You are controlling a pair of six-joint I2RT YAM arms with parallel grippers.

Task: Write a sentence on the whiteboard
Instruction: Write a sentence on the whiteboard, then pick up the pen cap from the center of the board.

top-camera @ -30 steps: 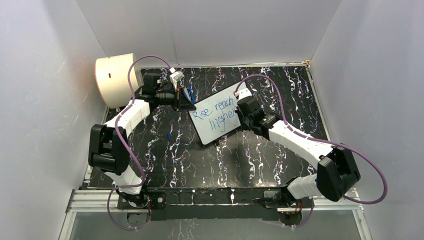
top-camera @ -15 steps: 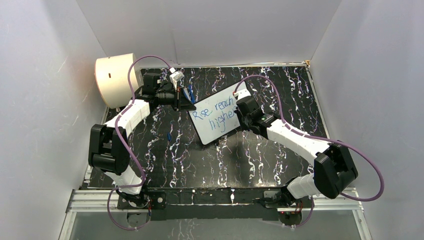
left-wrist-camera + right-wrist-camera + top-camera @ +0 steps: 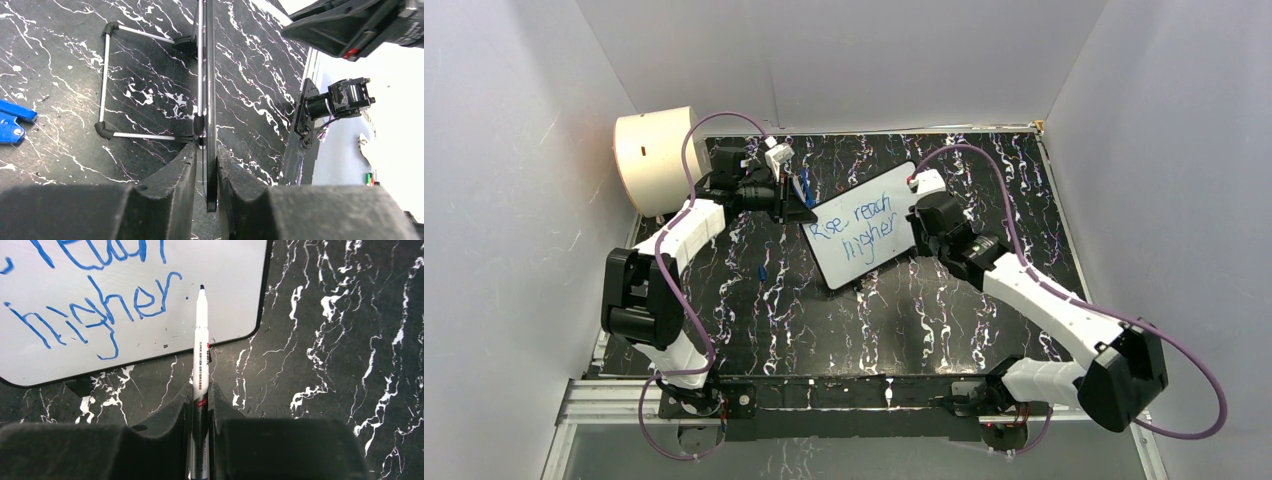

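The whiteboard (image 3: 861,228) stands tilted on a wire stand on the black marbled table, with the blue sentence (image 3: 859,230) "Rise reach higher" in two lines. My left gripper (image 3: 802,210) is opening around the board's left edge; in the left wrist view the board's thin black edge (image 3: 210,125) runs between my fingers (image 3: 175,180). My right gripper (image 3: 921,205) is at the board's right edge, shut on a white marker pen (image 3: 200,350). The pen's blue tip is near the end of "higher" (image 3: 95,315), and I cannot tell whether it touches.
A cream cylindrical drum (image 3: 656,158) stands at the far left corner. A blue cap or clip (image 3: 12,122) lies on the table left of the wire stand (image 3: 105,85); it also shows in the top view (image 3: 764,272). White walls enclose the table.
My right arm has swung outward to the right and the right gripper has risen a little. The left arm and board have not moved.
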